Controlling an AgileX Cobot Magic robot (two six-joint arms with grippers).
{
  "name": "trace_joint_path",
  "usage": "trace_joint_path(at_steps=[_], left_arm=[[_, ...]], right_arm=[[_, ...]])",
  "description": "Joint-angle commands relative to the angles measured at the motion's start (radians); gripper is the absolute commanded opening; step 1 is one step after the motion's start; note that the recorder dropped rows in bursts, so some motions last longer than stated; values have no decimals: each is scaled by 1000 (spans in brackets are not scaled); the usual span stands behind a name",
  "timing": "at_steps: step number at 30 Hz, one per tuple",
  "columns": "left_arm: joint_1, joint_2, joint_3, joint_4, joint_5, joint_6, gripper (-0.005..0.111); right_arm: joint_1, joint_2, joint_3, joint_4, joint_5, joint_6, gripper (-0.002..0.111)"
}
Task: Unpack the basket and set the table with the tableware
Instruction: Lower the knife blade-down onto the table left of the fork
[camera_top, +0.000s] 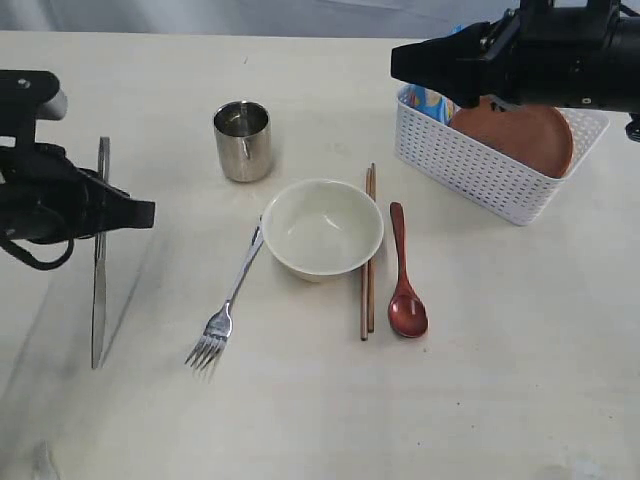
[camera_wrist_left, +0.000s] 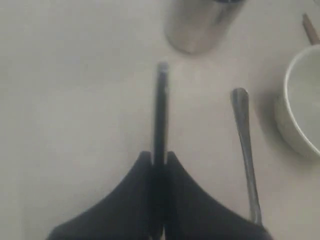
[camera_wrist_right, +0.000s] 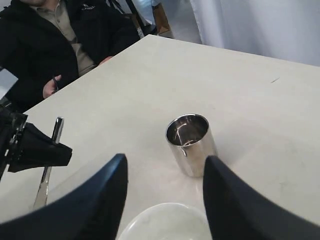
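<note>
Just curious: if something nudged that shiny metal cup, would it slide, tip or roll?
The cup stands upright and squat, so it would probably slide rather than tip. Its polished steel looks slippery. Knocked over, it might roll.

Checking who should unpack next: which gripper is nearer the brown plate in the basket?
Right. The right gripper hangs open at the basket holding the plate; the left gripper is far across the table, shut on the knife.

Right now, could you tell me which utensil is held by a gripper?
The knife, clamped in the left gripper; fork, spoon and chopsticks lie free.
</note>
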Motion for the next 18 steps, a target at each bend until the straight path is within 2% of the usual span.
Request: trace_joint_path(at_steps=[1, 2, 4, 6, 8, 9, 15, 18], left_arm=[[-8, -39, -105, -64, 204, 99, 0], [-8, -39, -117, -88, 218, 125, 0], [-8, -39, -128, -244, 228, 269, 0], [-8, -39, -128, -543, 266, 554, 0], [-8, -39, -128, -756, 381, 785, 0], [-6, -39, -128, -817, 412, 845, 0], [-6, -11, -128, -870, 390, 912, 0], [-6, 41, -128, -968, 390, 990, 0]], right_arm=[[-8, -6, -3, 0, 0, 2, 46], [-8, -6, -3, 0, 0, 2, 46], [-8, -6, -3, 0, 0, 2, 46], [-8, -6, -3, 0, 0, 2, 46], [-8, -6, -3, 0, 0, 2, 46], [-8, -6, -3, 0, 0, 2, 46], [-8, -6, -3, 0, 0, 2, 46], [-8, -6, -3, 0, 0, 2, 46]])
